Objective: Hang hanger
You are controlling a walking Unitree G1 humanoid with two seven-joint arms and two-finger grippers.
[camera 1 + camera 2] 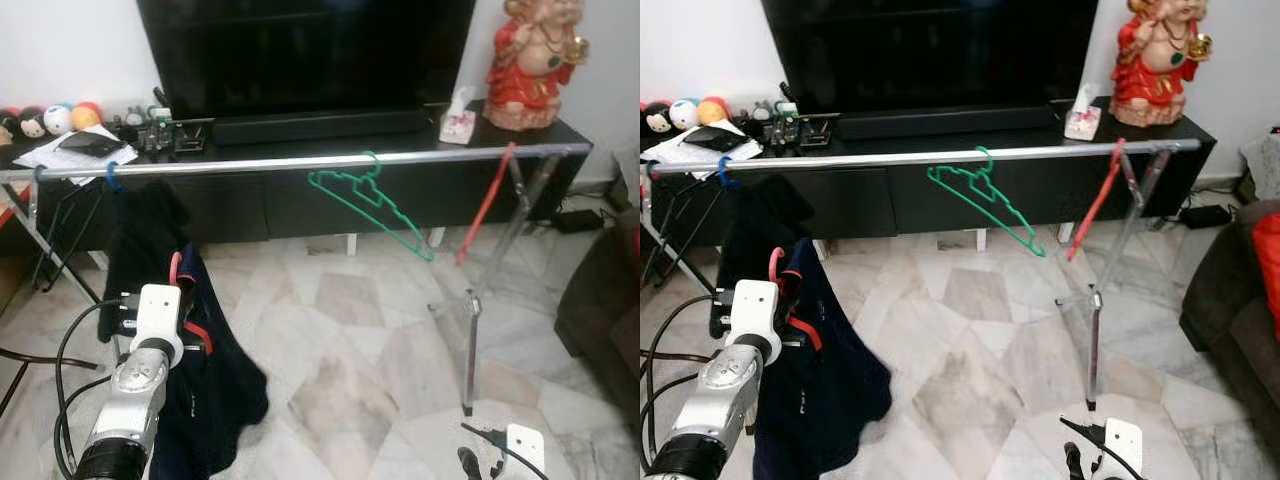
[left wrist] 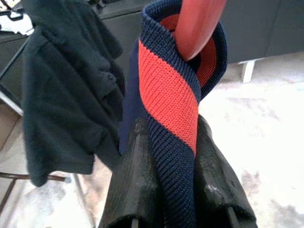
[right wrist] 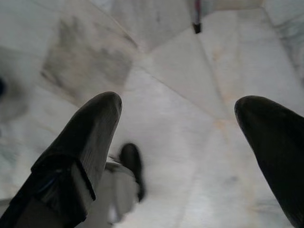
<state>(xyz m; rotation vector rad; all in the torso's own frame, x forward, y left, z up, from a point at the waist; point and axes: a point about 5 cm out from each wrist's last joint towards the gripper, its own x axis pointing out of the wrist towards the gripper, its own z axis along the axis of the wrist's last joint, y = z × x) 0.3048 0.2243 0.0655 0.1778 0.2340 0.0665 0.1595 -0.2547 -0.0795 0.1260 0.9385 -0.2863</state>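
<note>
A silver clothes rail (image 1: 260, 165) runs across in front of the TV console. On it hang a green hanger (image 1: 370, 205), a red hanger (image 1: 485, 215) and a blue hanger (image 1: 112, 178) that carries a dark garment (image 1: 140, 240). My left gripper (image 2: 171, 137) is shut on a navy garment with a red stripe (image 2: 166, 90), which is draped on a pink hanger (image 1: 176, 268); it is held below the rail's left part. The garment's lower part (image 1: 215, 400) droops towards the floor. My right gripper (image 3: 178, 109) is open, low over the marble floor, with nothing between its fingers.
The rail's stand leg (image 1: 470, 340) rises from the floor at the right. A black console (image 1: 560, 135) behind it bears a TV (image 1: 300, 50), a red figurine (image 1: 535, 60) and a tissue box (image 1: 458, 118). A dark sofa (image 1: 600, 310) is at the far right.
</note>
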